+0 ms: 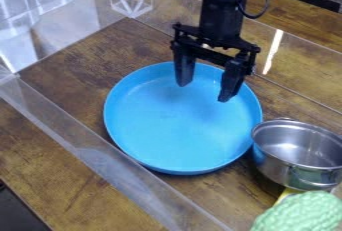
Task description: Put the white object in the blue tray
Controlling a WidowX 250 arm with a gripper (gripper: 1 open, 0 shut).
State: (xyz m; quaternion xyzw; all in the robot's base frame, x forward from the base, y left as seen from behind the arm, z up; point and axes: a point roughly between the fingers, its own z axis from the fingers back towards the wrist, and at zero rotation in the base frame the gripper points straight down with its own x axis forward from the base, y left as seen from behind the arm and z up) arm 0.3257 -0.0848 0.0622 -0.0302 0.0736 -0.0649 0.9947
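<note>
Gripper (209,73): jaws wide, empty, hanging above the far rim of the blue tray (134,125). White object: not visible, so its direction from the gripper cannot be told.

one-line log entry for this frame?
gripper: open, empty, above far rim of blue tray | tray: empty | white object: not in view | steel pot: right of tray

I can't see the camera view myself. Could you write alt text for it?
A black robot gripper, fingers spread and empty, hangs over the far rim of a round blue tray on a wooden table. A steel pot sits right of the tray, a knobbly green object nearest the camera.
</note>
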